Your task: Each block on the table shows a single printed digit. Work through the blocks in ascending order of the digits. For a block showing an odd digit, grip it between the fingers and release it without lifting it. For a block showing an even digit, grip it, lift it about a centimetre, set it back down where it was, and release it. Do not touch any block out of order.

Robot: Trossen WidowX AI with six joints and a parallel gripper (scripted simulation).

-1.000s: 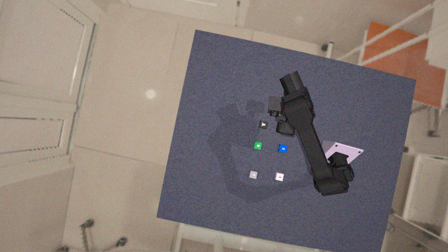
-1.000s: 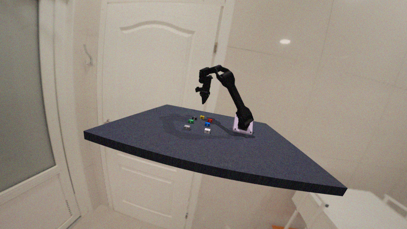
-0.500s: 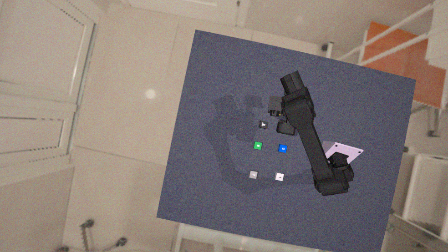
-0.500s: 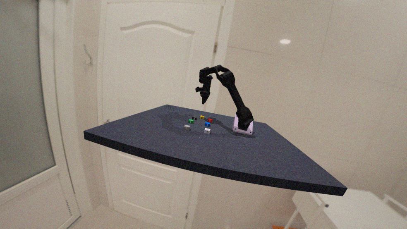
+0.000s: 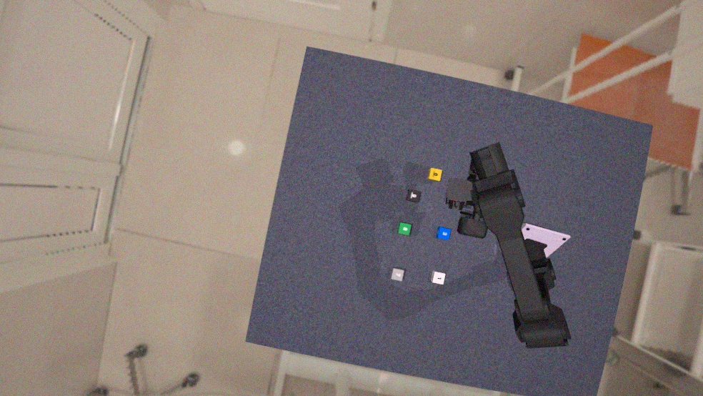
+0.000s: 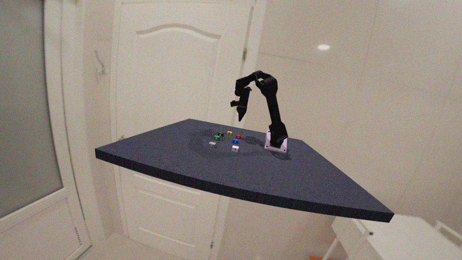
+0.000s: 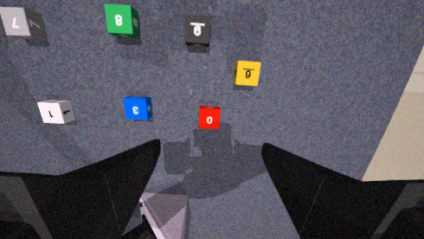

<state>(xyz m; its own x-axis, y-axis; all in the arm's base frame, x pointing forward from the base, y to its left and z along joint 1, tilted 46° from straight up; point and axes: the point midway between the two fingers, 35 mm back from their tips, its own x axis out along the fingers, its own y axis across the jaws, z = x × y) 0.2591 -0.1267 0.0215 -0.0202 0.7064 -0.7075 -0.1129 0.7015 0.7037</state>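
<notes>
Wrist view: red block (image 7: 209,117) reads 0, white block (image 7: 55,112) 1, blue block (image 7: 138,107) 3, grey block (image 7: 16,22) 7, green block (image 7: 119,19) 8; black block (image 7: 197,29) and yellow block (image 7: 247,73) show underlined digits, probably 6 and 9.

Blue table (image 6: 161,155): 7 digit blocks (image 7: 209,117) + arm base plate (image 6: 275,146).
</notes>
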